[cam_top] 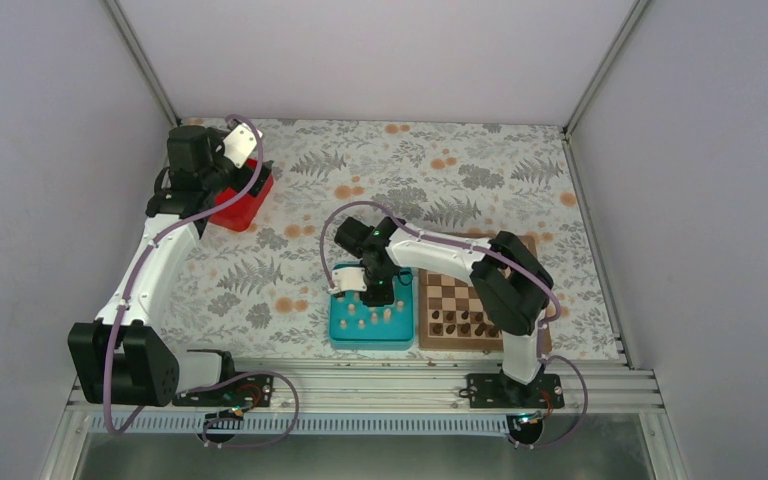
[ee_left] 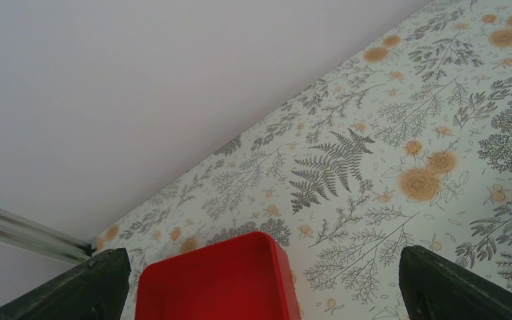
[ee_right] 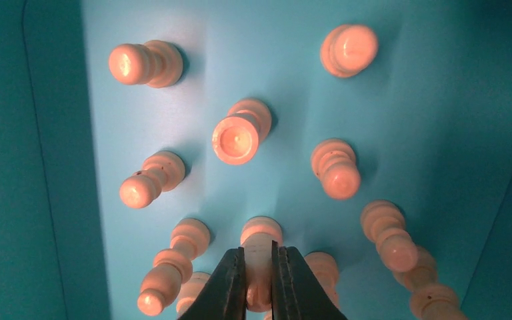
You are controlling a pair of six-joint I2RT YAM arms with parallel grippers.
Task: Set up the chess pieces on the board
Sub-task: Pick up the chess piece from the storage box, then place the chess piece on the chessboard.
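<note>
Now R jaws pinch one chess piece, others crowding round in tray; L jaws wide.

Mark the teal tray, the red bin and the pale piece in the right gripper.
teal tray point(cam_top: 370, 343): top view, near rim.
red bin point(ee_left: 213, 287): left wrist view, bare floor.
gripped pale piece point(ee_right: 260, 235): right wrist view, its exposed rounded end.

The top camera looks down from behind me; it shares the teal tray with my close right-wrist view, the red bin with my left.
</note>
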